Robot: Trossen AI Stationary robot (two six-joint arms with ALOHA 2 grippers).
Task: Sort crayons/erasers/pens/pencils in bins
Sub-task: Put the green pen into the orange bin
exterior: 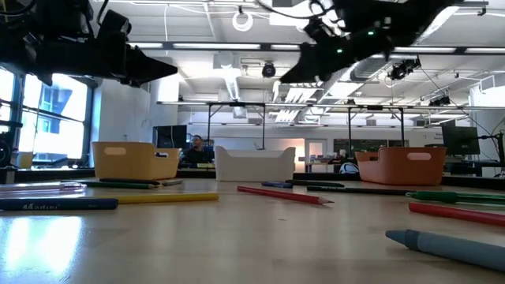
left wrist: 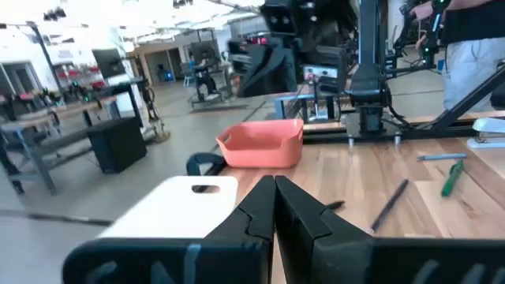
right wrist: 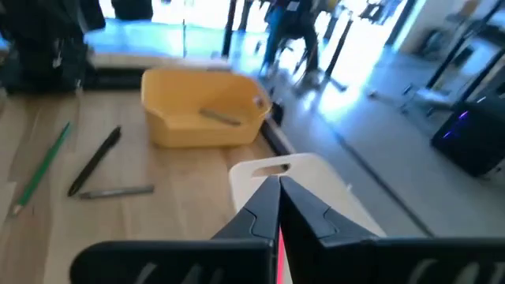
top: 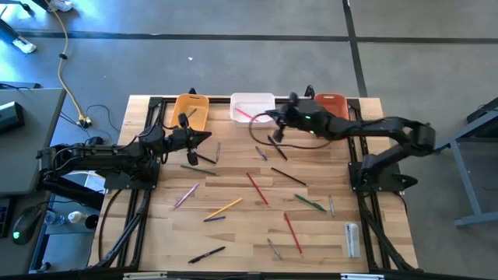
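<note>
Three bins stand along the far edge: yellow-orange [top: 191, 109], white [top: 251, 103] and red-orange [top: 331, 101]. A pink pencil [top: 244, 114] lies in the white bin. Red [top: 257, 188], yellow-orange [top: 226, 207] and green [top: 310, 203] pencils and black pens [top: 206, 254] lie flat on the table. My right gripper [top: 274, 134] hangs shut above the table, just near of the white bin [right wrist: 304, 185]. My left gripper [top: 207, 138] is shut and level, near of the yellow-orange bin, with nothing in it [left wrist: 274, 188]. My right gripper shows a thin red strip [right wrist: 278, 248] in the slit between its shut fingers. I cannot tell whether the fingers touch it or whether it is a pencil lying behind them.
A whitish oblong item [top: 352, 238] lies at the near right. A grey stick [right wrist: 219, 117] lies in the yellow-orange bin. More sticks are scattered over the middle of the table. Black rails [top: 140, 194] frame the table's sides, and a cable loops near the white bin [top: 261, 132].
</note>
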